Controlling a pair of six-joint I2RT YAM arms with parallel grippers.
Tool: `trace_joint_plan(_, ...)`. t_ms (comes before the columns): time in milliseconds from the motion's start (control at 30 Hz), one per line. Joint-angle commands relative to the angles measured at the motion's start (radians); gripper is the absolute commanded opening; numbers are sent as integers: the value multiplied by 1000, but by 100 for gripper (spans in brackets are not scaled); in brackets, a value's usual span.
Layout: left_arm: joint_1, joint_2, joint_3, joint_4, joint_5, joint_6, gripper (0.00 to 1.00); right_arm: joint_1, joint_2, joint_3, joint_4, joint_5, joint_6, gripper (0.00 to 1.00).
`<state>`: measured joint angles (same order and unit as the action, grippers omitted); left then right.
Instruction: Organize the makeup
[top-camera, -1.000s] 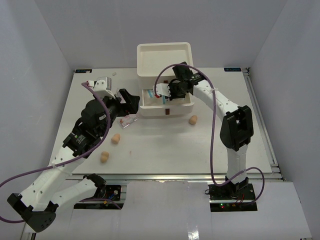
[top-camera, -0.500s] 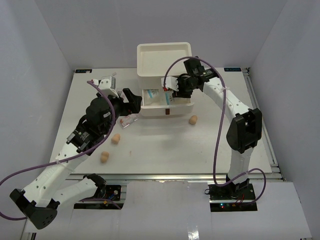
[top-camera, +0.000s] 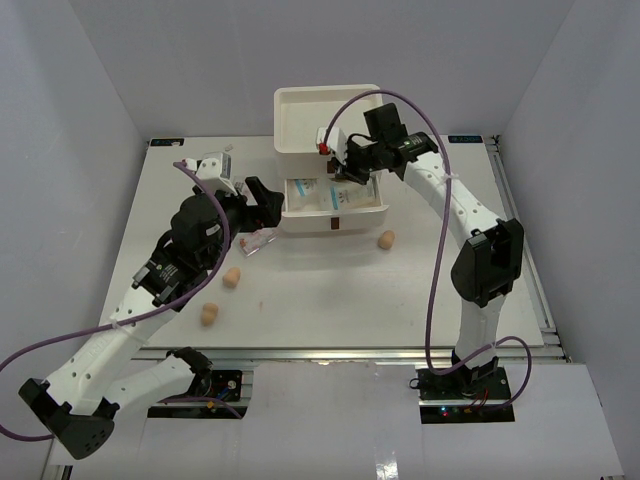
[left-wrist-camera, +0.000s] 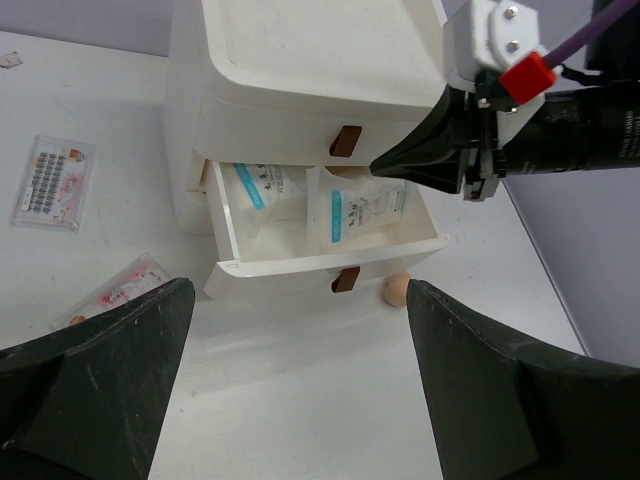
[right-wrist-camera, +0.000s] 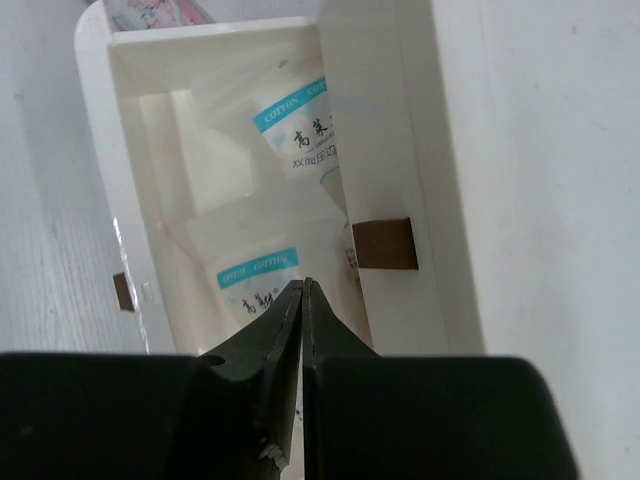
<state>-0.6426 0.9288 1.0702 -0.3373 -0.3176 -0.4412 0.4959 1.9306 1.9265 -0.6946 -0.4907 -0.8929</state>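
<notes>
The white two-drawer box (top-camera: 328, 130) has its bottom drawer (top-camera: 370, 207) pulled open. Two white-blue sachets (left-wrist-camera: 365, 205) (right-wrist-camera: 255, 275) lie in it. My right gripper (top-camera: 346, 176) (right-wrist-camera: 303, 285) is shut and empty, hovering just above the drawer; it also shows in the left wrist view (left-wrist-camera: 385, 165). My left gripper (top-camera: 262, 200) (left-wrist-camera: 300, 400) is open and empty, left of the box above the table. Three tan sponges (top-camera: 386, 239) (top-camera: 231, 277) (top-camera: 209, 314) lie on the table. Clear pink packets (top-camera: 260, 240) (left-wrist-camera: 52, 182) lie left of the box. No white bottles are in view.
The table's white surface (top-camera: 330, 290) stretches in front of the box. Purple cables loop over both arms. The brown drawer handles (left-wrist-camera: 345, 140) face the arms. The enclosure walls stand close on both sides.
My right gripper has lifted up and back out of the open drawer, leaving a sachet inside. My left arm shifted slightly, its gripper still open.
</notes>
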Motion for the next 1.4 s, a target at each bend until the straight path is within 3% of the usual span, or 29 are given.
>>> trace_joint_plan(0,6,-37,-1,-3,-2,2,98,31,25,-53,124,81,126,8)
trace_joint_plan(367,6,-36,-3,-2,-3,-5,98,61,83,-142,233,214,151,8)
trace_joint_plan(567,6,-26,2,-1,4,-5,98,71,128,-188,330,379,164,8)
trace_joint_plan(800,6,-25,4,-2,3,-5,98,72,137,-214,368,432,152,8)
trace_joint_plan(1000,6,-22,8,0,9,-4,98,72,63,-214,367,342,181,8)
trace_joint_plan(1367,6,-8,18,1,12,0,98,70,-173,-253,258,29,124,9)
